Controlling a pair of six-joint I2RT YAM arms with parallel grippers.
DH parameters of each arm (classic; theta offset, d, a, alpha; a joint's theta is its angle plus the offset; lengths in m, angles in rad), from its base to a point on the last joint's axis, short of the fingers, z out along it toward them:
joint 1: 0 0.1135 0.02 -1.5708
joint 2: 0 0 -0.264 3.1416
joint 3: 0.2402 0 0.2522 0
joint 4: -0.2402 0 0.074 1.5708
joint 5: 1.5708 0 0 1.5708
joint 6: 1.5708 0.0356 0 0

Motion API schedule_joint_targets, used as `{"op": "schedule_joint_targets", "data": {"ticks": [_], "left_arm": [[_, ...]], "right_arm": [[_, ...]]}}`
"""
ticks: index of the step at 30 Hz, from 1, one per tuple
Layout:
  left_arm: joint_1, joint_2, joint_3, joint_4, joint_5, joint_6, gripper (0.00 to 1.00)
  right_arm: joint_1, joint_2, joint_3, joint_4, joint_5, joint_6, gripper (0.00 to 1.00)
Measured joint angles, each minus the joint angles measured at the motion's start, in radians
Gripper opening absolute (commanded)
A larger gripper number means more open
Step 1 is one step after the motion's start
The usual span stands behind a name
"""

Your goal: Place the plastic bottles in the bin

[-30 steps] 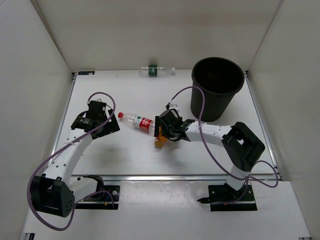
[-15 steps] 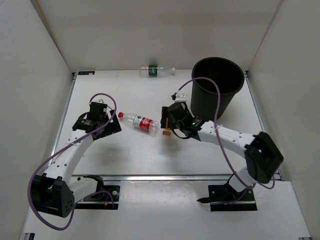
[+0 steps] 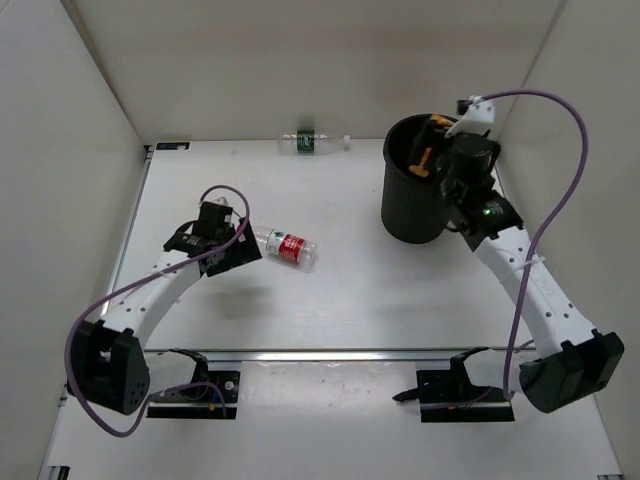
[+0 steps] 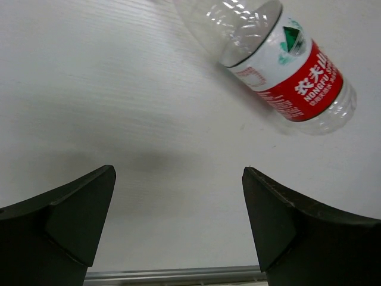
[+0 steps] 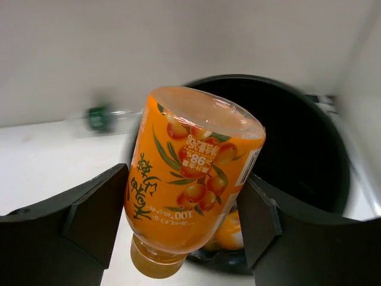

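My right gripper (image 3: pixel 432 160) is shut on a stubby orange bottle (image 5: pixel 190 185), held tilted over the rim of the black bin (image 3: pixel 415 215). A second orange bottle (image 5: pixel 229 233) lies at the bottom of the bin (image 5: pixel 297 155). The clear bottle with the red label (image 3: pixel 290 247) lies on its side mid-table. My left gripper (image 3: pixel 243 250) stands open just left of it, hiding its cap end. In the left wrist view this bottle (image 4: pixel 286 77) lies ahead of the open fingers (image 4: pixel 83 208), apart from them. A clear green-label bottle (image 3: pixel 310 141) lies by the back wall.
White walls close in the table on the left, back and right. The bin stands at the back right corner. A metal rail (image 3: pixel 350 352) runs along the table's near edge, with both arm bases in front of it.
My right arm has lifted the orange bottle off the table and swung it up over the bin. My left gripper has moved right, up to the red-label bottle.
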Motion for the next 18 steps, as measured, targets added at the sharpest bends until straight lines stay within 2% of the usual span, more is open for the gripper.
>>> {"op": "schedule_joint_targets", "data": {"ticks": [2,3,5,6,7,8,12,15,18], "left_arm": [[-0.032,0.046,0.031,0.013,0.003,-0.019,0.98],[-0.048,0.07,0.052,0.019,0.003,-0.029,0.98],[-0.069,0.102,0.084,0.042,0.005,-0.045,0.99],[-0.076,0.108,0.094,0.051,0.006,-0.053,0.99],[-0.079,0.109,0.098,0.059,0.01,-0.059,0.99],[-0.08,0.109,0.103,0.064,0.011,-0.064,0.98],[-0.07,0.101,0.106,0.072,0.013,-0.08,0.99],[-0.051,0.081,0.105,0.071,0.012,-0.082,0.99],[-0.029,0.048,0.098,0.068,0.011,-0.089,0.98]], "right_arm": [[-0.111,0.022,0.006,-0.01,-0.034,-0.007,0.37],[-0.161,0.039,0.013,-0.017,-0.044,-0.014,0.44],[-0.23,0.089,0.038,-0.045,-0.069,-0.024,0.69],[-0.249,0.119,0.06,-0.063,-0.078,-0.03,0.74],[-0.264,0.151,0.086,-0.082,-0.086,-0.036,0.87],[-0.272,0.181,0.109,-0.1,-0.095,-0.04,0.91],[-0.263,0.209,0.121,-0.11,-0.104,-0.08,0.93],[-0.222,0.179,0.121,-0.092,-0.105,-0.113,0.99],[-0.164,0.144,0.136,-0.087,-0.109,-0.137,0.99]]}}
